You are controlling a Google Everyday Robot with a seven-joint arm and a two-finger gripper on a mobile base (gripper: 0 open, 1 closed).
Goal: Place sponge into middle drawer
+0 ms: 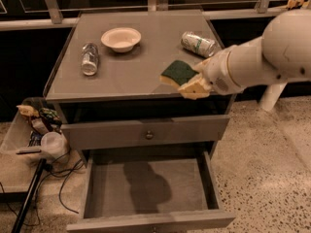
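Note:
The sponge (178, 73), pale yellow foam with its dark green scrub face up, is held in the air over the front right part of the cabinet top. My gripper (193, 84) is shut on the sponge from the right, its cream fingers (196, 88) around the sponge's near edge. The middle drawer (150, 188) is pulled open below, with a plain grey inside and nothing in it. The gripper and sponge are above the drawer and a little behind it. The grey drawer (146, 132) above it is shut.
On the cabinet top (126, 76) stand a white bowl (121, 39), a silver can (90, 58) lying at the left and a can (198, 43) lying at the back right. A bin with clutter (34, 130) and cables stands left of the cabinet. Speckled floor is at the right.

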